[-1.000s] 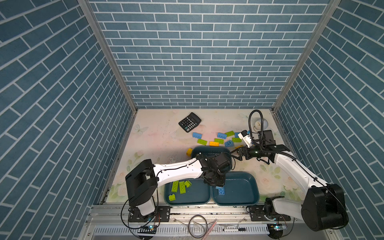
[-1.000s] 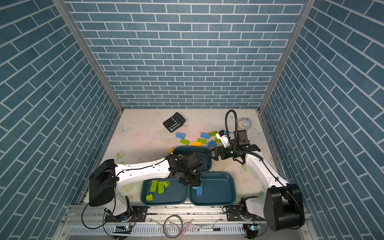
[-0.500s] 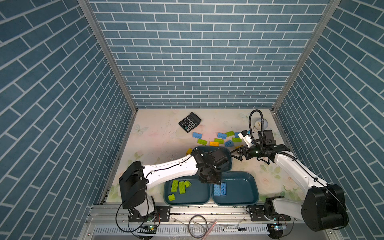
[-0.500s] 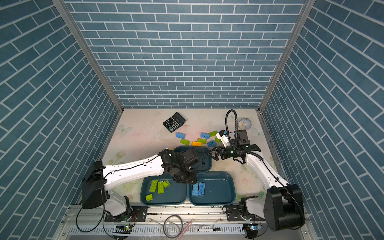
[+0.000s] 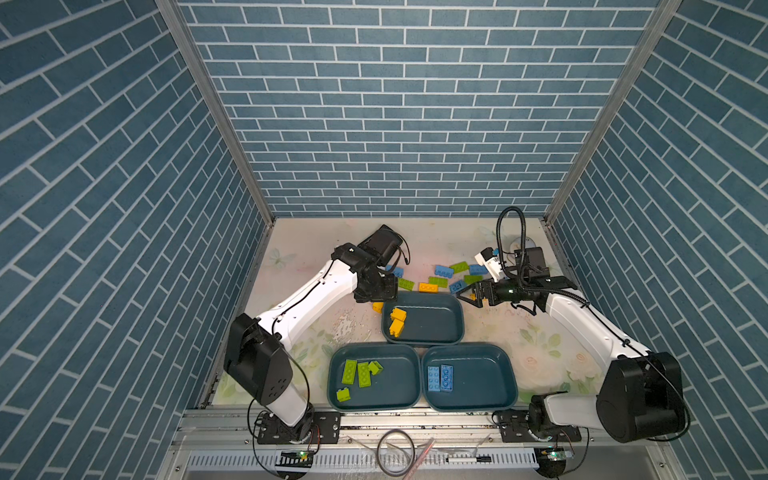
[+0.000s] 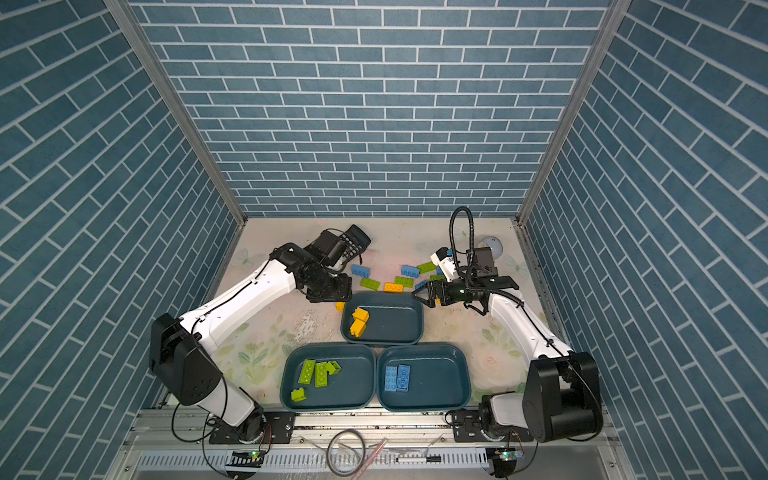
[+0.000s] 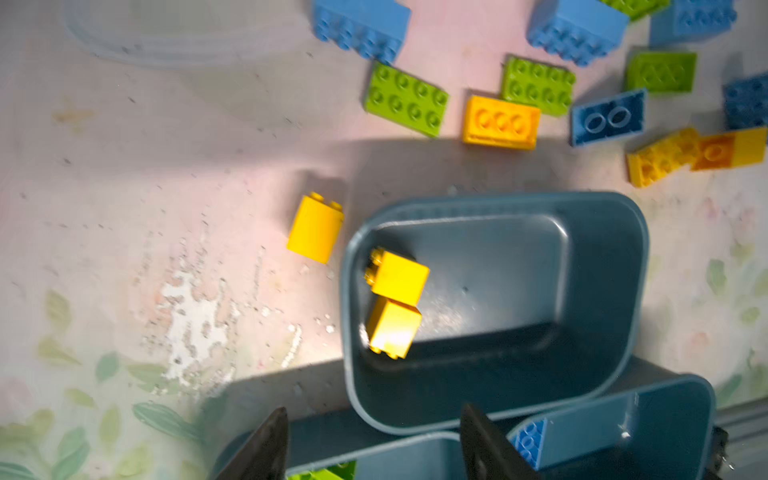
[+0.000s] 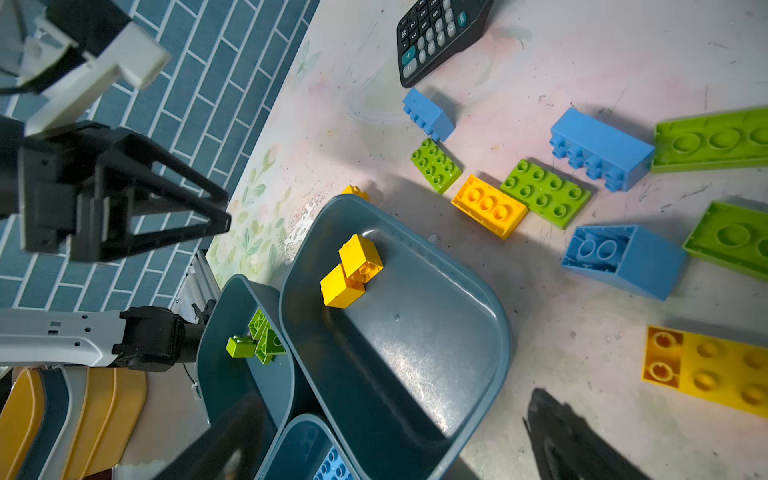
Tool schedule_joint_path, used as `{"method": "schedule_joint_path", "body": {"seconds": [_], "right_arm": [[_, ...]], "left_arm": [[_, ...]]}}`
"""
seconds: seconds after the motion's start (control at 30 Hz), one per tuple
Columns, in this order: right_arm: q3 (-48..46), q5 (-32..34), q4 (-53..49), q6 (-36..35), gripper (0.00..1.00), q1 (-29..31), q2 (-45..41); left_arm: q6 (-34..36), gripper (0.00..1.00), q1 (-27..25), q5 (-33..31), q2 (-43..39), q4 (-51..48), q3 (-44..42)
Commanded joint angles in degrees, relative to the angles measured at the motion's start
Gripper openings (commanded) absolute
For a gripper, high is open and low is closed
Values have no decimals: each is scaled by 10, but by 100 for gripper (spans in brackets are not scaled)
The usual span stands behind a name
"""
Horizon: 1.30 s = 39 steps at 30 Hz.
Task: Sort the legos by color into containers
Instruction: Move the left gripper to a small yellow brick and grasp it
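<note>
Yellow bricks [image 5: 397,321], two, lie in your far tray [image 5: 436,326]; a stray brick [image 5: 377,307] sits just outside its left corner. Four green bricks [image 5: 356,372] are in the near left tray [image 5: 395,388], two blue bricks [image 5: 440,378] in the near right tray [image 5: 486,382]. Loose bricks [image 5: 428,287] lie behind. Both your left gripper [image 7: 374,411] and right gripper [image 5: 466,299] stand apart, empty.

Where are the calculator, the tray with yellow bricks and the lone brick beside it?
Calculator [image 8: 432,33]: right wrist view, keypad.
Tray with yellow bricks [image 5: 436,322]: in a top view, bare floor.
Lone brick [image 7: 316,230]: left wrist view, smooth side.
</note>
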Motion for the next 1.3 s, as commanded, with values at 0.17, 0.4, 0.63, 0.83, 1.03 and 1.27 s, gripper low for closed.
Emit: {"method": "schedule_joint_path", "body": {"seconds": [0.17,0.4,0.63,0.83,1.03,1.27], "right_arm": [[15,-5,17,16,98,-1,19],[13,-6,16,14,98,-1,25],[7,-8,15,10,99,-1,29],[4,-11,16,7,99,-2,33],[4,-12,17,6,99,-1,36],[-3,-11,22,9,99,-2,36]], "left_arm": [[243,67,90,-39,108,-57,69],[302,67,112,36,170,-30,58],[304,68,113,78,174,40,-24],[283,69,113,107,168,104,-79],[266,69,112,125,173,148,-106],[244,70,117,114,181,186,-114]]}}
